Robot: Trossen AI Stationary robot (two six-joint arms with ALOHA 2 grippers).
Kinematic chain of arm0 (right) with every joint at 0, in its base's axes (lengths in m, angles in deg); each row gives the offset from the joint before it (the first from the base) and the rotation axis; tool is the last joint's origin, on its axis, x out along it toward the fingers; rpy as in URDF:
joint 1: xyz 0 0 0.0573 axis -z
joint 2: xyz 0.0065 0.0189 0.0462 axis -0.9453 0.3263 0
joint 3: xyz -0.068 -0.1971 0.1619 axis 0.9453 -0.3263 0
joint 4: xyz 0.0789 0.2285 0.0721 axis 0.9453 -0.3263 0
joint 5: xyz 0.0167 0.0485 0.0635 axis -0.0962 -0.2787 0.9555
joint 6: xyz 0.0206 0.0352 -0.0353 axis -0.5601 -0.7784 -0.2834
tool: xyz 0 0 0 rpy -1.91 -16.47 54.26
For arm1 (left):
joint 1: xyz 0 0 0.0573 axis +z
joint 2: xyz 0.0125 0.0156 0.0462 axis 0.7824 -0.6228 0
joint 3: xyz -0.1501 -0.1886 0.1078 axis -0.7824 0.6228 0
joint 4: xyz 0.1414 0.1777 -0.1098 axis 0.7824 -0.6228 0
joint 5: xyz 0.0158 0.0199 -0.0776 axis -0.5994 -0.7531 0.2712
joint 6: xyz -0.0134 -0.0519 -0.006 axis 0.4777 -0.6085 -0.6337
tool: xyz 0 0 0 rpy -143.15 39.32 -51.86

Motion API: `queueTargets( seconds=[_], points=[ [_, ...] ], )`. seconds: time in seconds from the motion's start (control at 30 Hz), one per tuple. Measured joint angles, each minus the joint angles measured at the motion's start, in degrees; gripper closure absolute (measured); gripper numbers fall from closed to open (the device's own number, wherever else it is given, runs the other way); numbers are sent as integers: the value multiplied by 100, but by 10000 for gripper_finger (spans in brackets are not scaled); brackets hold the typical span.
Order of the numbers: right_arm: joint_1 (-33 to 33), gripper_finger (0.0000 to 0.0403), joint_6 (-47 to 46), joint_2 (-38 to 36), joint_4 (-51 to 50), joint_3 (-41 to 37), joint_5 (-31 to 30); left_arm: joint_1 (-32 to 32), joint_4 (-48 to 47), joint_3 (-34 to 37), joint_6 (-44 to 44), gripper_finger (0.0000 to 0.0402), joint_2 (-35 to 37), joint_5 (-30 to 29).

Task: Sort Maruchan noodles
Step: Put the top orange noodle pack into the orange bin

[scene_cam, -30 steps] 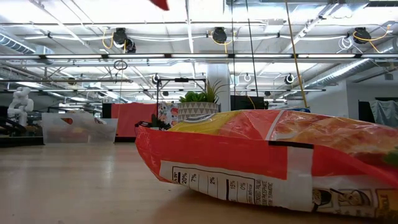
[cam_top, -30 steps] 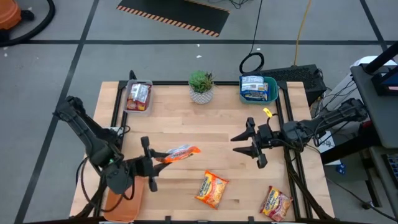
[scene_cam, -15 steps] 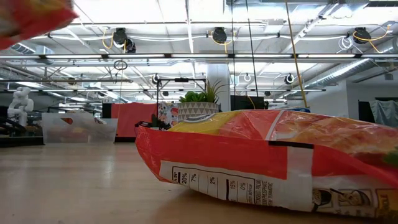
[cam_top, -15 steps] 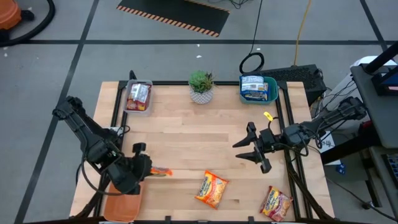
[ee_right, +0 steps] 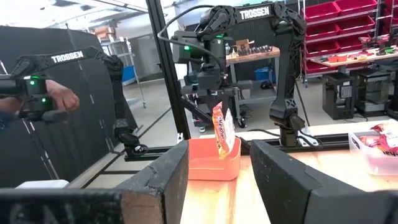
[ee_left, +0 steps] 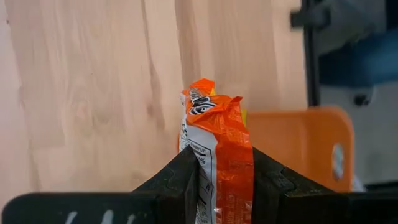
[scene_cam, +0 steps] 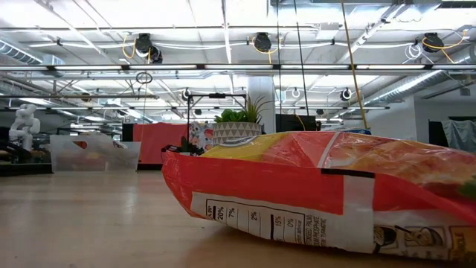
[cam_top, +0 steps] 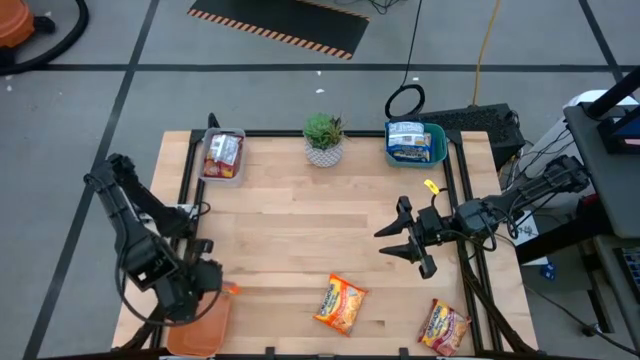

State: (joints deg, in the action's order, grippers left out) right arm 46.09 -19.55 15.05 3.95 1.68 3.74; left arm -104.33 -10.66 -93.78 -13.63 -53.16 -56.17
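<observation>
An orange noodle packet (ee_left: 219, 158) hangs pinched in the left gripper (ee_left: 222, 180) over the orange tray (cam_top: 200, 325) at the table's near-left corner. Another orange packet and a dark red one lie flat on the wooden table (cam_top: 290, 225) toward the near edge. The right gripper (cam_top: 403, 240) hovers at mid-right, fingers spread and holding nothing.

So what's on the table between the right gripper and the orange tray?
In the high view, between the right gripper and the orange tray there is mostly bare wood; one orange noodle packet lies just on the near side of that line.
</observation>
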Motion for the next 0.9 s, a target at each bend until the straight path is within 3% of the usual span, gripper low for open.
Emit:
queueTargets(
  seconds=[0.33,0.53,0.7,0.9],
  points=[
    [0,238,0,0,-16,0,0,-586,-220,0,98,300,0,1],
    [0,238,-44,0,-189,0,2,-843,-158,0,-288,300,-122,12],
    [0,238,-116,2,-299,0,0,-934,32,0,-348,300,-355,430],
    [0,238,-115,2,-271,0,-17,-954,44,1,-388,300,-622,434]
  ],
)
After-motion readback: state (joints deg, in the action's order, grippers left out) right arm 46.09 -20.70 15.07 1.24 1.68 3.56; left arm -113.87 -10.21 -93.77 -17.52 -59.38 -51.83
